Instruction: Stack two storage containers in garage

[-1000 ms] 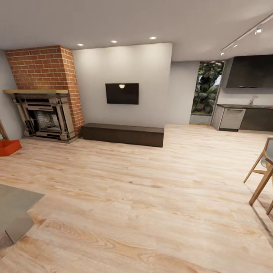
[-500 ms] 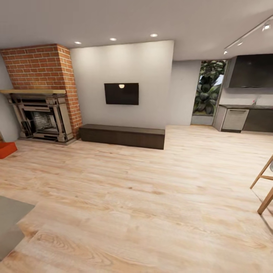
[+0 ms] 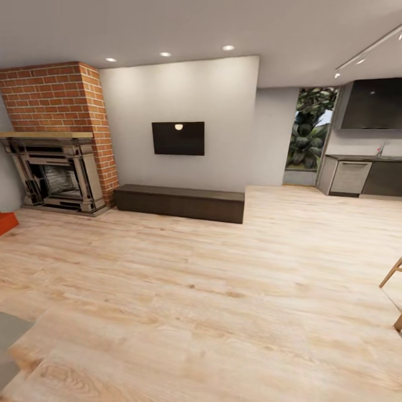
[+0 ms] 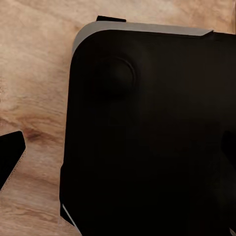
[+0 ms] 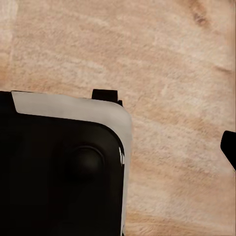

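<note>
Standing on the light wood-plank floor (image 3: 223,290) of the living room, the robot faces a brick fireplace (image 3: 53,162), a wall-mounted television (image 3: 178,138) and a long dark low cabinet (image 3: 180,202) beneath it. One orange-red storage container (image 3: 5,222) shows as a corner at the far left edge, on the floor near the fireplace hearth, well apart from either arm. A kitchen worktop (image 3: 363,158) lies far right. Both wrist views look down on planks past the robot's black base (image 4: 147,132); I cannot tell how the jaws of either arm stand.
</note>
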Robot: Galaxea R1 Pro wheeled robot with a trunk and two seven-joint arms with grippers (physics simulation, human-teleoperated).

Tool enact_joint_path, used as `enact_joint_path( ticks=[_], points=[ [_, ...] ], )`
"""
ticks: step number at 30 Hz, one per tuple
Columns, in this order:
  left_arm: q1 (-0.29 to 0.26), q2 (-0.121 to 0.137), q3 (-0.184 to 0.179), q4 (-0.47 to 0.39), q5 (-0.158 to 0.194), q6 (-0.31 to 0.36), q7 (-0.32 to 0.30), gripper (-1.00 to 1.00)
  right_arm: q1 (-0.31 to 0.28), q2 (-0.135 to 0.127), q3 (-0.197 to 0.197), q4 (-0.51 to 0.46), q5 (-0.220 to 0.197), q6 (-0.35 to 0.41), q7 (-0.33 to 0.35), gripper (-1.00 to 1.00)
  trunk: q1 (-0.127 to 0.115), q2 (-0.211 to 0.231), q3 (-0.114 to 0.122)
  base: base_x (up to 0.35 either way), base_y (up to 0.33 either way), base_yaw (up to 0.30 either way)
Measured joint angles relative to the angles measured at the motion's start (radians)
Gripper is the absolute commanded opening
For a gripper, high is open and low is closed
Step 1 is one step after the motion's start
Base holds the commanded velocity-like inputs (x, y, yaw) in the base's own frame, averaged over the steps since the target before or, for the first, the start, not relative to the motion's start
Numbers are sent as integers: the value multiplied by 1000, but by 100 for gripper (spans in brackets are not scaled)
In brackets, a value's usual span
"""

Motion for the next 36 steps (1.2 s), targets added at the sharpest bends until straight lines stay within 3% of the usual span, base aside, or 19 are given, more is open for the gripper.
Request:
enact_joint_path(
  ticks=[26,36],
  points=[
    [0,-1,0,0,-1,0,0,100,0,0,-1,0,-3,0,0,100,0,0,0,322,0,244],
    [0,-1,0,0,-1,0,0,100,0,0,1,0,0,0,0,100,0,0,0,322,0,17]
  ],
)
